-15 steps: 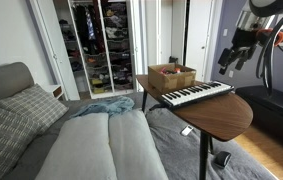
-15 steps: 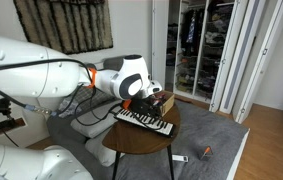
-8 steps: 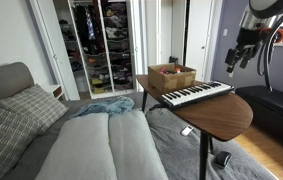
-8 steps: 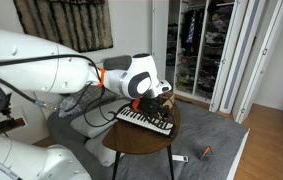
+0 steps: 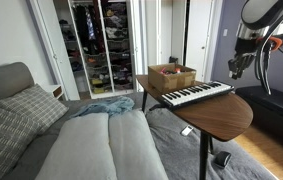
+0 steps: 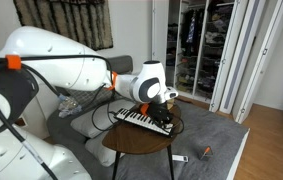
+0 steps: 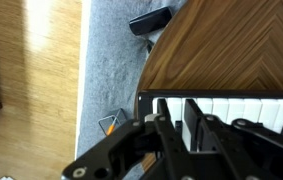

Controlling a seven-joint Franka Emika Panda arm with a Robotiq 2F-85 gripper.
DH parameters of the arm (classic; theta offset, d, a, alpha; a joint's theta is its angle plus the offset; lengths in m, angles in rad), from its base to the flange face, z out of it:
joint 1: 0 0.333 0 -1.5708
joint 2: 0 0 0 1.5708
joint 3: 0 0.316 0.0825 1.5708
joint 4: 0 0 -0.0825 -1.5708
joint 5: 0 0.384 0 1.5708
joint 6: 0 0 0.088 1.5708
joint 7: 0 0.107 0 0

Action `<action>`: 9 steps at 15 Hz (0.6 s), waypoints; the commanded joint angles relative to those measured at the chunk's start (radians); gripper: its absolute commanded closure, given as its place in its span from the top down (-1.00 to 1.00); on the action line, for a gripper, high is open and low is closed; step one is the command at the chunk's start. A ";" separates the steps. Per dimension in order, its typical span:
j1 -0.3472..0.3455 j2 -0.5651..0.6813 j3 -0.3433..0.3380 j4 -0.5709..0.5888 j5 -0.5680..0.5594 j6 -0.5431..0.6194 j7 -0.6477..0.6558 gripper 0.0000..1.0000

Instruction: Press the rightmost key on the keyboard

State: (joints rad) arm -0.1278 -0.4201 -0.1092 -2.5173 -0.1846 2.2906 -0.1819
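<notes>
Claw hanging in the air above one end of the keyboard.

In an exterior view the keyboard lies on the round wooden counter just beside a cardboard box; the rightmost key is at the end under the claw, which is clear of it. In an exterior view the arm covers only a small part of the keyboard. The wrist view shows dark fingers over white keys; whether the claw is spread or pressed together I cannot tell.
</notes>
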 commanded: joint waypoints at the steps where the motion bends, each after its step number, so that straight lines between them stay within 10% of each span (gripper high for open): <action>1: 0.006 0.068 -0.027 0.032 -0.005 0.034 -0.045 -1.00; 9: 0.012 0.164 -0.045 0.053 0.017 0.115 -0.102 -1.00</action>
State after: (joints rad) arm -0.1273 -0.2986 -0.1407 -2.4904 -0.1836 2.3801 -0.2501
